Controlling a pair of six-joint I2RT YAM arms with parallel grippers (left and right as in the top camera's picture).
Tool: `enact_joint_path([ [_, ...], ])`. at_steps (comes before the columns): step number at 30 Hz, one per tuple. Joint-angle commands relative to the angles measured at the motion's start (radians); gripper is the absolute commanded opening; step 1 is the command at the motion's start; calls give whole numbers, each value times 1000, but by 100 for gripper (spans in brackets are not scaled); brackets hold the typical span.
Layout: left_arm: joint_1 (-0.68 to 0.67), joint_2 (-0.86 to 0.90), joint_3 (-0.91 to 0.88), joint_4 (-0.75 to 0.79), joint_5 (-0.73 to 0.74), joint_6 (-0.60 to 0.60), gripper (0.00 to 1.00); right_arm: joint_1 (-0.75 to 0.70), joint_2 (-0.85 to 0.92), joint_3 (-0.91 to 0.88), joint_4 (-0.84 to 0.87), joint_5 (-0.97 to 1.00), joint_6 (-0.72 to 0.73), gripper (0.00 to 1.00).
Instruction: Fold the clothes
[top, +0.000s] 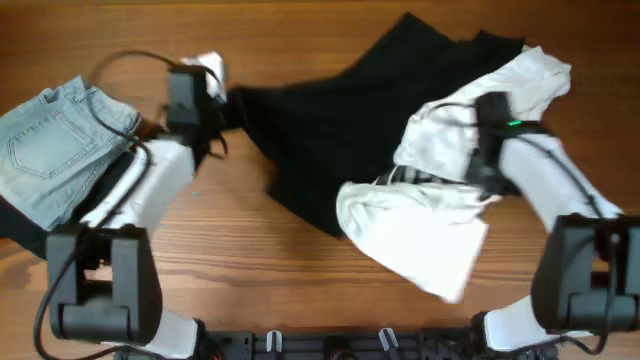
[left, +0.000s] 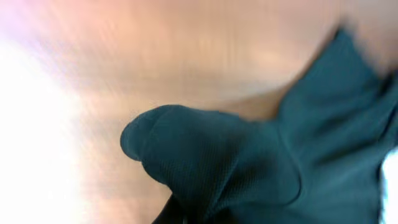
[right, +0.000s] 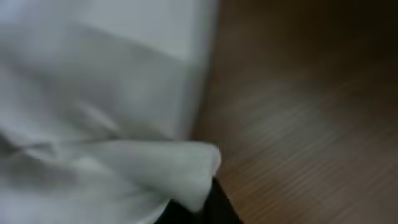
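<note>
A black garment (top: 340, 120) lies spread across the middle of the table. My left gripper (top: 215, 98) is at its left corner and is shut on it. In the left wrist view the black cloth (left: 249, 168) bunches over the jaws and hides the fingers. A white garment (top: 420, 230) lies crumpled over the right side of the black one. My right gripper (top: 487, 112) is shut on the middle of its right edge. In the right wrist view the white cloth (right: 93, 93) covers the jaws (right: 200, 211), and only a dark fingertip shows.
Folded light-blue jeans (top: 50, 145) lie at the left edge on something dark. A small white piece (top: 210, 66) is part of the left gripper. Bare wooden table (top: 250, 260) shows along the front and in the right wrist view (right: 311, 93).
</note>
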Motion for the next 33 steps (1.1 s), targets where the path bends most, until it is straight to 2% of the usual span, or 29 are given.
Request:
enact_joint_path([
  [1,111,-28,182,33,-48,2,4,-292,-43,193,-111,118,175,4],
  [2,125,-28,214,35,-48,2,4,-348,-52,232,-122,75,177,5],
  [4,133,-26,250,38,-48,2,4,-446,-75,308,-127,-57,121,13],
  [5,133,-24,251,43,-48,2,16,-469,-85,323,-117,-110,92,18],
  [6,132,-22,251,42,-48,2,18,-483,-97,331,-103,-168,67,23],
  [7,130,-15,251,32,-47,2,26,-487,-113,331,-85,-234,34,31],
  [9,129,4,251,-9,-47,2,90,-473,-121,331,-77,-321,-8,44],
  [10,129,11,251,-31,-44,2,99,-463,-121,330,-79,-353,-32,47],
  [13,129,32,251,-129,-39,2,100,-417,-118,326,-96,-417,-121,49],
  [18,96,66,250,-450,107,2,99,-299,-118,293,-91,-530,-291,53],
  [21,35,94,236,-606,148,-2,99,-223,-117,241,-57,-540,-327,60],
  [22,-18,115,213,-644,157,-42,100,-195,-116,215,-26,-541,-327,62],
  [26,-142,160,167,-629,161,-109,100,-151,-116,176,17,-541,-317,65],
  [30,-276,214,139,-595,161,-270,100,-145,-116,173,16,-541,-319,67],
  [33,-357,249,139,-542,159,-344,100,-145,-116,173,16,-541,-317,67],
])
